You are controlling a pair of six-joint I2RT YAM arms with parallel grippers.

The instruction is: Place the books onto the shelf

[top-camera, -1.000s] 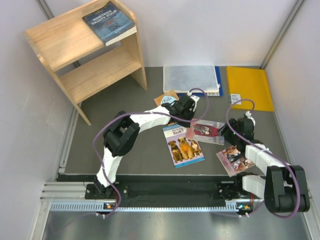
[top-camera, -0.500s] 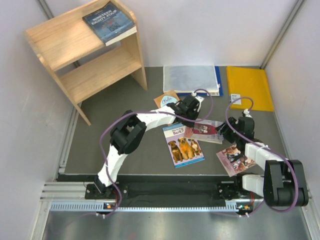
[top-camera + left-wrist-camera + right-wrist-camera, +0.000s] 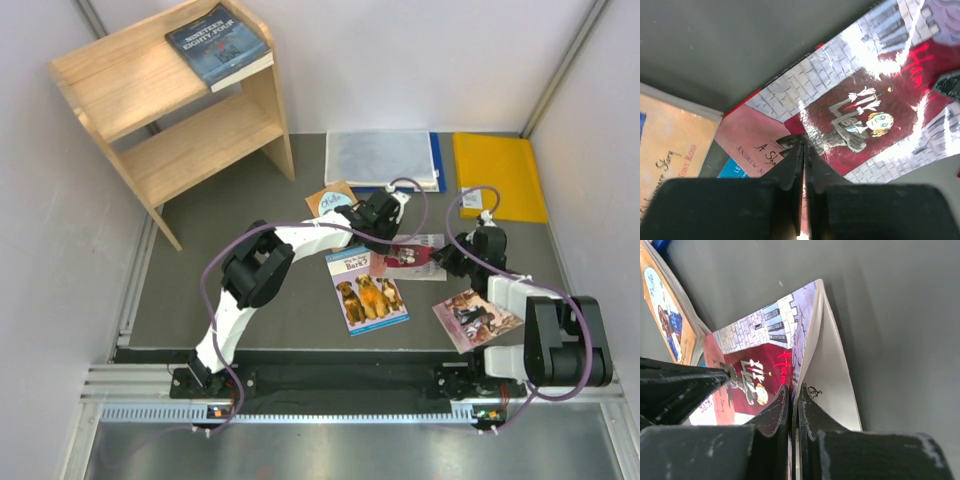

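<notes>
The maroon-red paperback with a cartoon figure on its glossy cover [image 3: 412, 256] lies on the dark grey table mat [image 3: 250, 200], and both arms meet at it. The left gripper [image 3: 801, 142] is clenched, its black fingers pressed together, with the tips down on the cover near the book's spine end. They pinch nothing. The right gripper [image 3: 791, 399] is at the opposite edge of this book, closed tight and grasping the free edge of the front cover. The cover is raised off the white page beneath it like a tent.

Touching the maroon-red paperback on its near left side is the light blue paperback with three dogs [image 3: 366, 291], lying flat. The orange-brown paperback [image 3: 330, 197] lies just beyond the maroon-red one to the left, partly under the left arm. The pink-purple paperback [image 3: 476, 318] lies near it on the near right. Beyond it lie the grey-white folder with a blue edge [image 3: 383, 157] and the flat yellow envelope [image 3: 500, 176]. Well apart to the far left stands the light wooden shelf unit [image 3: 150, 110], the dark blue paperback [image 3: 218, 42] flat on its top board.
</notes>
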